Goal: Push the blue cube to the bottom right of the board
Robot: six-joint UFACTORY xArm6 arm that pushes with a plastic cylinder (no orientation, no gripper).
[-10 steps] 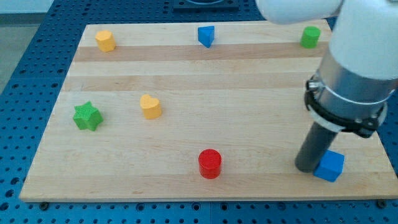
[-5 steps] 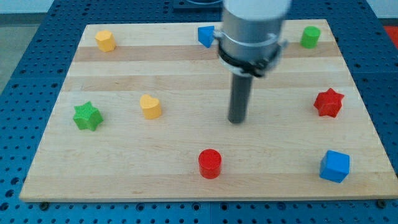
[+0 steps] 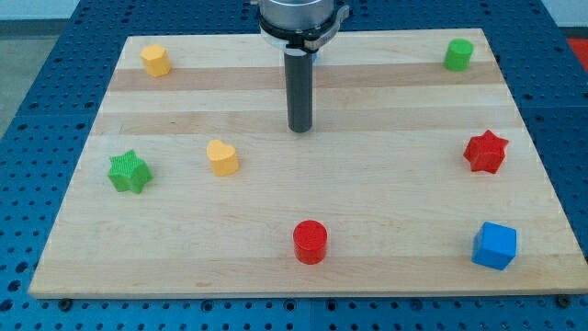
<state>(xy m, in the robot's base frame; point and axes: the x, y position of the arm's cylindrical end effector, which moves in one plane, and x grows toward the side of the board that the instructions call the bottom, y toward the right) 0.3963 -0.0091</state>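
Observation:
The blue cube (image 3: 495,245) sits near the board's bottom right corner. My tip (image 3: 300,129) rests on the board in the upper middle, far up and to the left of the blue cube, touching no block. The rod hides the blue block that stood at the view's top middle.
On the wooden board (image 3: 386,184) are a red star (image 3: 485,152) at the right, a red cylinder (image 3: 310,242) at bottom middle, a green cylinder (image 3: 458,54) at top right, a yellow heart (image 3: 221,157), a green star (image 3: 129,172) and a yellow block (image 3: 155,60) at top left.
My tip left the blue cube at the bottom right and moved up and left to the upper middle. The blue cube stays put. The red star is uncovered.

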